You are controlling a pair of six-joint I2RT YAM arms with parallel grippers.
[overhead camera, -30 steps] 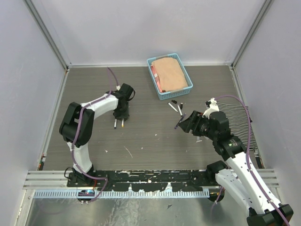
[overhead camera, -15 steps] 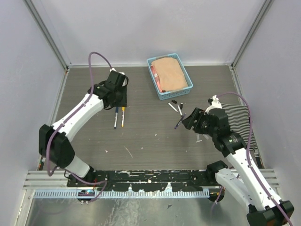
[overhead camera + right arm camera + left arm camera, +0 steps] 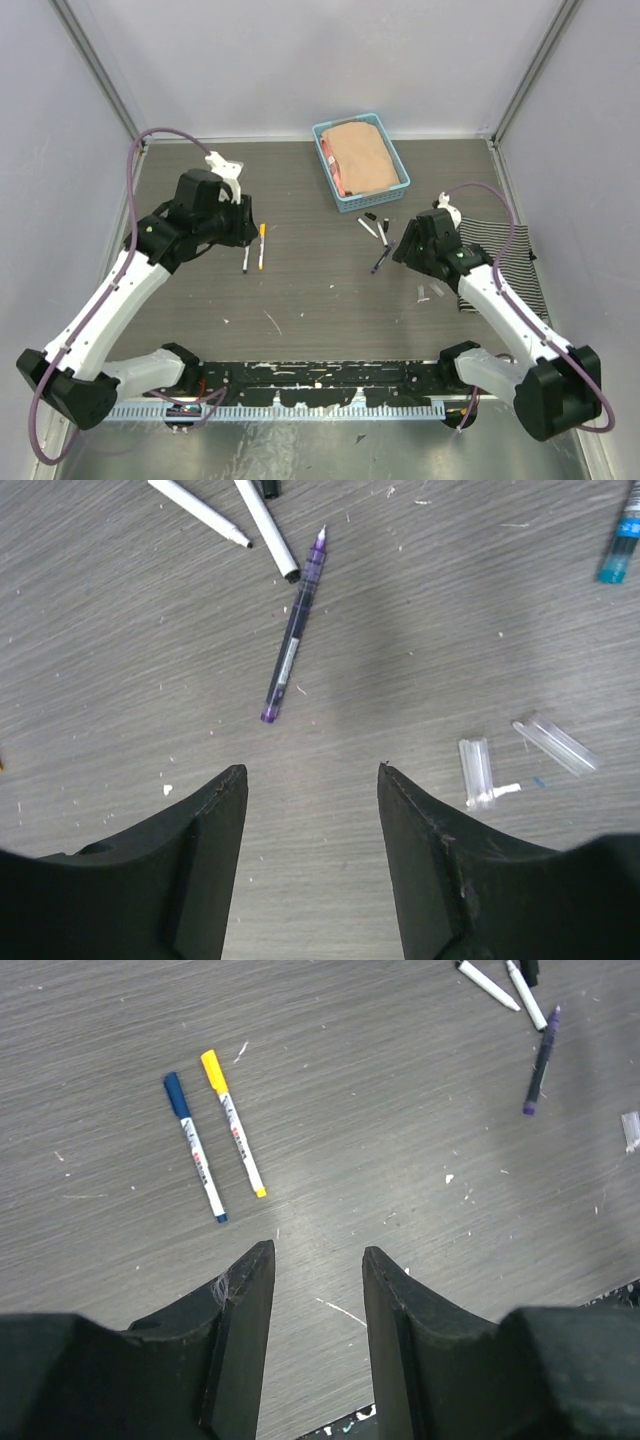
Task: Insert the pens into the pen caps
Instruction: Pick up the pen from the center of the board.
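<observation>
Two capped pens lie side by side: a white pen with a blue cap (image 3: 195,1147) and a white pen with a yellow cap (image 3: 232,1123); in the top view they are left of centre (image 3: 253,250). My left gripper (image 3: 318,1252) is open and empty, raised above the table near them (image 3: 243,222). An uncapped purple pen (image 3: 294,640) lies just ahead of my right gripper (image 3: 312,768), which is open and empty (image 3: 408,250). Two uncapped white pens (image 3: 265,525) and a black cap (image 3: 268,488) lie beyond it. Two clear caps (image 3: 477,772) lie to the right.
A blue basket (image 3: 370,203) holding a beige cloth stands at the back centre. A striped cloth (image 3: 515,262) lies at the right edge. A teal-tipped pen (image 3: 620,545) lies at the far right of the right wrist view.
My left arm has pulled back and up to the left, away from the two capped pens, which stay on the table. My right gripper shifted slightly toward the purple pen.
</observation>
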